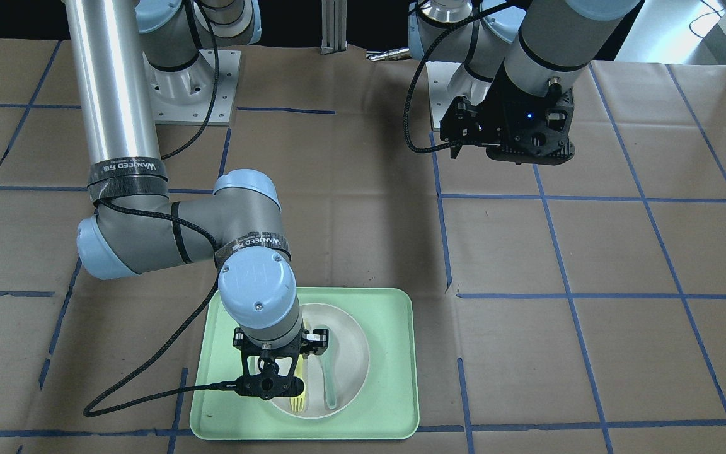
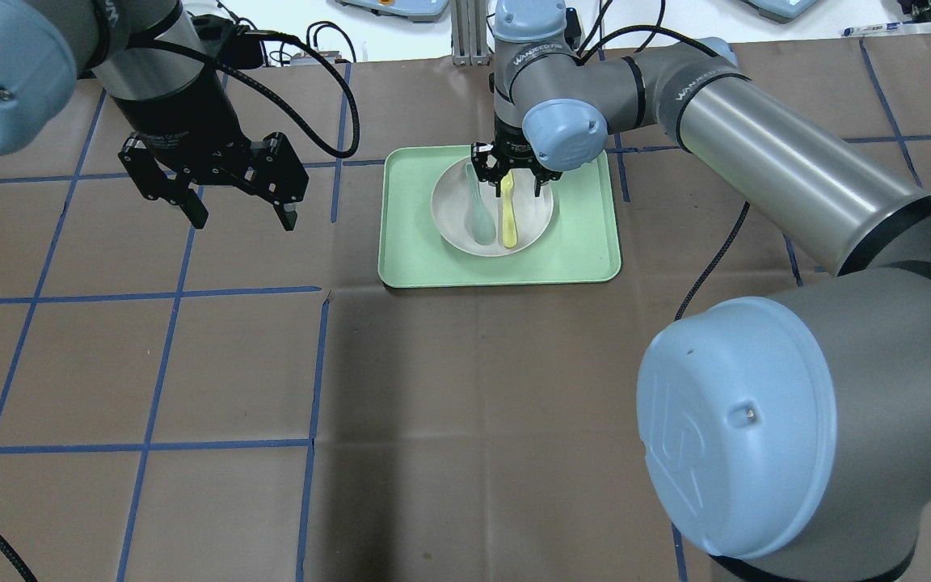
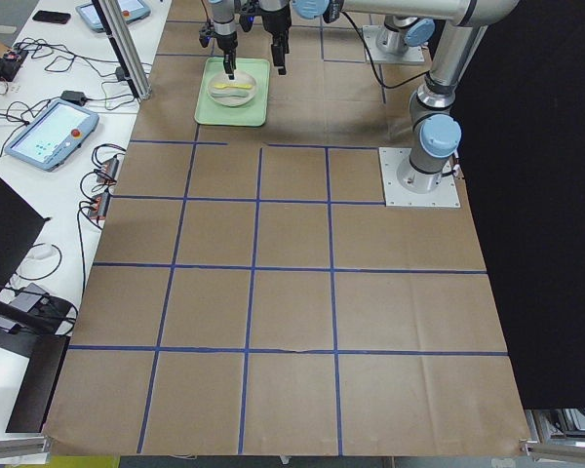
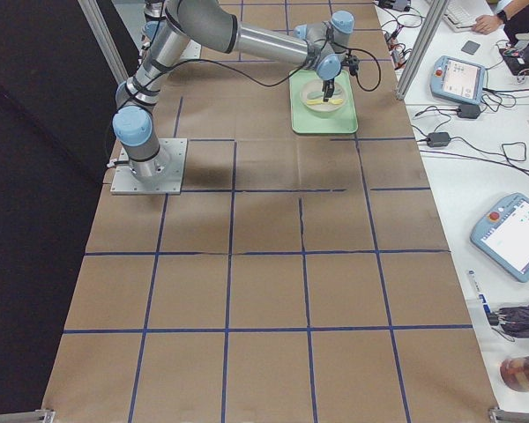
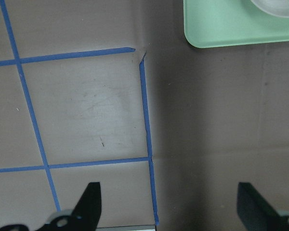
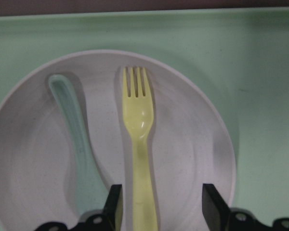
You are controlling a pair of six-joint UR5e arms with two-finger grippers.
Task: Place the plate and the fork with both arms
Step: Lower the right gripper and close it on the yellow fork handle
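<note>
The off-white plate (image 2: pixel 534 214) lies in the pale green tray (image 2: pixel 579 242). The pale yellow fork (image 2: pixel 507 218) lies in the plate beside a grey-green spoon (image 2: pixel 480 214). My right gripper (image 2: pixel 508 179) is open and low over the plate, its fingers on either side of the fork's handle. In the right wrist view the fork (image 6: pixel 138 125) runs up between the two fingers (image 6: pixel 113 207), with its tines pointing away. My left gripper (image 2: pixel 239 214) is open and empty, above bare table to the left of the tray.
The table is covered in brown paper with a blue tape grid. The left wrist view shows a corner of the tray (image 5: pixel 221 24) and the plate's rim (image 5: pixel 274 5) at its upper right. Both arm bases stand at the robot's edge of the table.
</note>
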